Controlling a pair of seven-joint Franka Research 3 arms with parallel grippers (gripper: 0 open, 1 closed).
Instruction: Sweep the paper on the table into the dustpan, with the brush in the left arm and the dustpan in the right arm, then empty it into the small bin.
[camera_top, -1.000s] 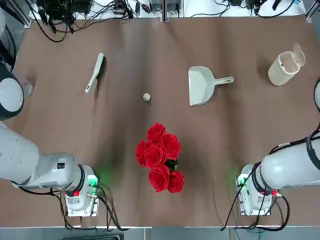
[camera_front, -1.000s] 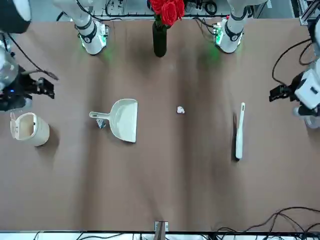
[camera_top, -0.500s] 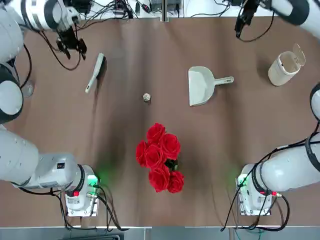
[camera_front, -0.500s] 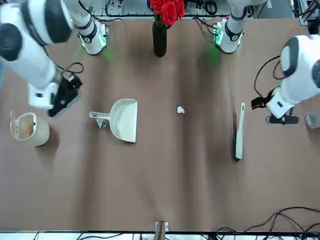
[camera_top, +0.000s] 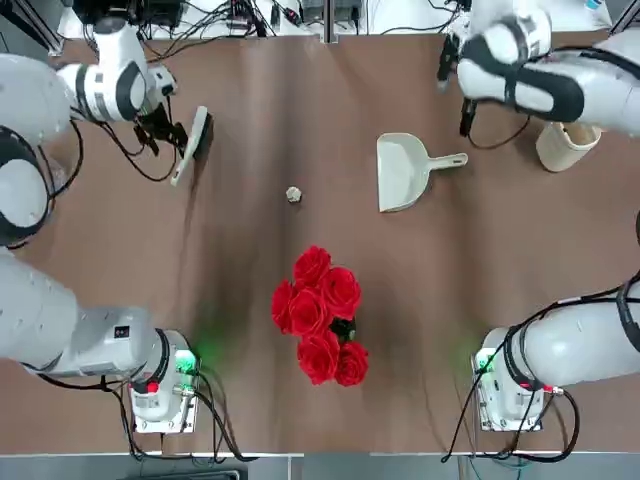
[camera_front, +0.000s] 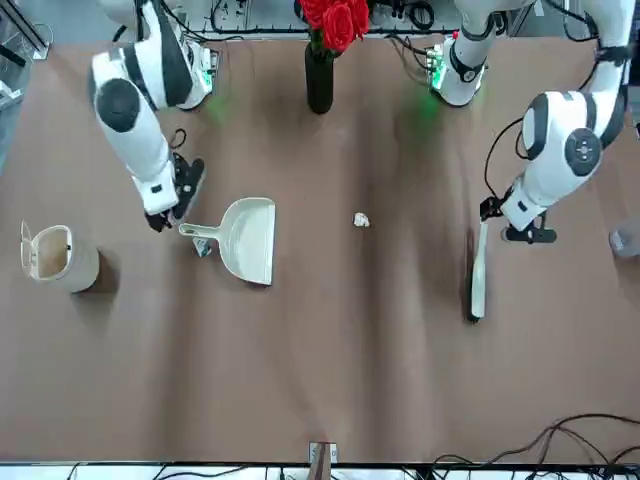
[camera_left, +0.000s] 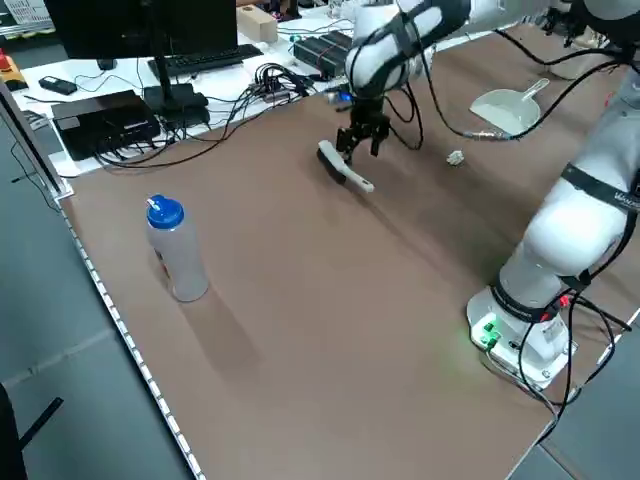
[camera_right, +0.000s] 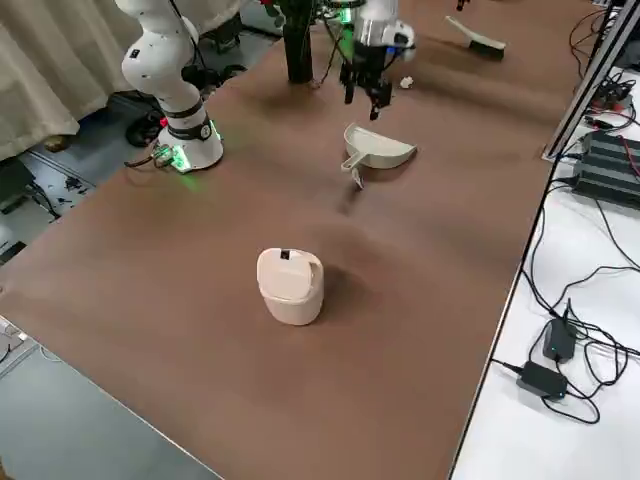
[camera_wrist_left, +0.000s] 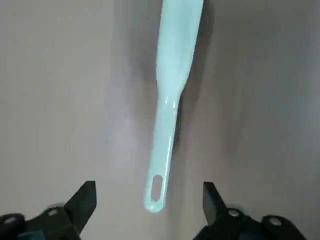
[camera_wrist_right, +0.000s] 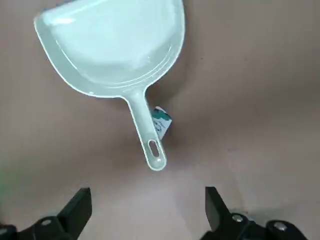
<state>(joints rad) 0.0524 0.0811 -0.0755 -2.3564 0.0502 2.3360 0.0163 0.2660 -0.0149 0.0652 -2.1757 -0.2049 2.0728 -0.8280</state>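
- Left gripper (camera_wrist_left: 149, 207), wide and empty, brush (camera_wrist_left: 168, 90) ahead: closing off-centre could twist its handle!
- Right gripper (camera_wrist_right: 148, 212), wide and empty, dustpan (camera_wrist_right: 115, 45) ahead: a skewed pinch might tip it!

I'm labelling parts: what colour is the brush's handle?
The brush's handle is pale mint-white, clearest in the left wrist view.

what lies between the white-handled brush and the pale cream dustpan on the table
The small crumpled whitish paper ball, on bare tabletop, as the top view shows

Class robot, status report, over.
Left gripper open above brush; right gripper open near dustpan. Paper ball unswept, nothing between it and dustpan.
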